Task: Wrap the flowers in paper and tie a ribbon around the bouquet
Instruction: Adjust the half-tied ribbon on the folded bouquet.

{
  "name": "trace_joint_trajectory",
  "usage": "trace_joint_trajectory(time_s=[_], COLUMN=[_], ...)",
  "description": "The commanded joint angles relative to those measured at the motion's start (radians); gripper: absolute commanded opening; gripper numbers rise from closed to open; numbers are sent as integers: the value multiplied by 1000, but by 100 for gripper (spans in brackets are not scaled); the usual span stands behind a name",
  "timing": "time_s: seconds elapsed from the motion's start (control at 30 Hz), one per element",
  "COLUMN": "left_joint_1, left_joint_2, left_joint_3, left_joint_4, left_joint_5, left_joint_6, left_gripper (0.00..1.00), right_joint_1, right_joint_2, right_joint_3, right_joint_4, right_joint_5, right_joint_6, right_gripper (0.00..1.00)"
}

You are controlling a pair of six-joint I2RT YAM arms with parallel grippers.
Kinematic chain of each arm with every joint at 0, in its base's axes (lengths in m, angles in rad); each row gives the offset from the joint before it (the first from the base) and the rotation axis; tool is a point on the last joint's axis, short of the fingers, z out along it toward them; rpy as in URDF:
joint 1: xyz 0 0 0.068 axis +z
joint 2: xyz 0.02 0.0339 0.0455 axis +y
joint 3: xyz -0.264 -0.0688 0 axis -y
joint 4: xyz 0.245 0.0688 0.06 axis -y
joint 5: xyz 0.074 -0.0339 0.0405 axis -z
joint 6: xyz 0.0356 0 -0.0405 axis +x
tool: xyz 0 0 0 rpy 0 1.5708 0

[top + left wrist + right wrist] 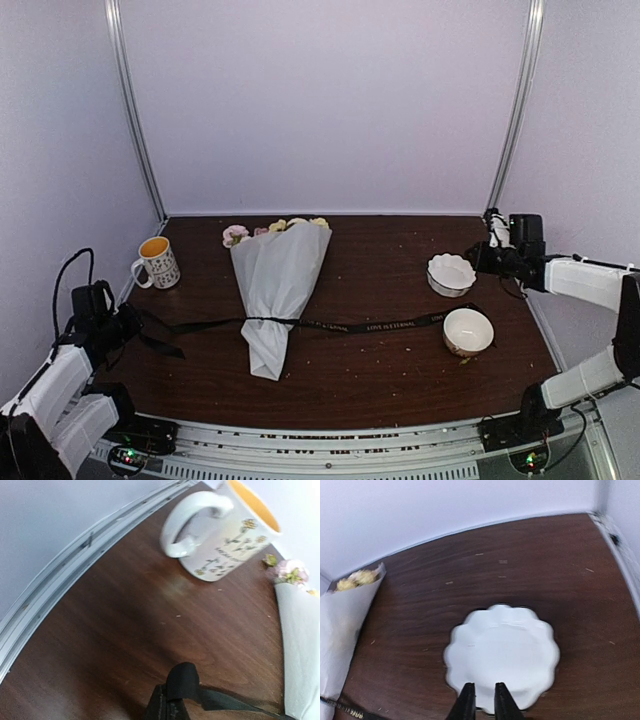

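Down at the near left, the left gripper [167, 707] pinches one end of the ribbon [380, 325], which lies across the bouquet [275, 285] mid-table. Wrapping looks done, tying not. Right gripper [481, 700], slightly parted and empty, hovers over a scalloped bowl [502, 652].

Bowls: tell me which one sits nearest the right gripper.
The scalloped-rim bowl, close by the right gripper; the smooth round bowl lies by the ribbon instead.

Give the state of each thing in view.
Pale grey-white paper bouquet cone: wrapped, lying flat.
Narrow black ribbon: stretched across the cone.
Flower-printed white mug: upright.
Scalloped white bowl: upright, empty.
Round white bowl: upright.
Left gripper: shut on ribbon.
Right gripper: slightly open, empty.
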Motion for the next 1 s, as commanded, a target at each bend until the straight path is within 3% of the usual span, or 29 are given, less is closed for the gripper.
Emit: trace_joint_trajectory(time_s=[0.0, 0.13, 0.3, 0.37, 0.43, 0.7, 0.8, 0.97], left_joint_1=[-100, -252, -469, -558, -668, -976, -1021, -1022], left_joint_2=[-98, -165, -161, -129, -81, 191, 221, 154], left_joint_3=[2, 69, 179, 239, 300, 624, 709, 689], left_joint_4=[73, 80, 116, 112, 108, 37, 35, 77], left_joint_5=[58, 49, 17, -18, -61, -101, -90, -132], left_joint_6=[39, 77, 137, 174, 223, 504, 564, 576], left_gripper=[0, 0, 0, 0, 0, 0, 0, 0], right_joint_1=[273, 494, 653, 698, 740, 847, 847, 844], right_joint_2=[23, 75, 98, 110, 127, 138, 112, 63], right_joint_3=[119, 225, 308, 340, 377, 446, 408, 281], right_joint_4=[-102, -139, -145, -149, -169, -139, -6, 348], right_joint_5=[36, 71, 114, 127, 150, 291, 219, 183], right_joint_6=[-174, -241, -302, -316, -333, -439, -474, -426], right_gripper=[20, 31, 54, 68, 98, 100, 100, 100])
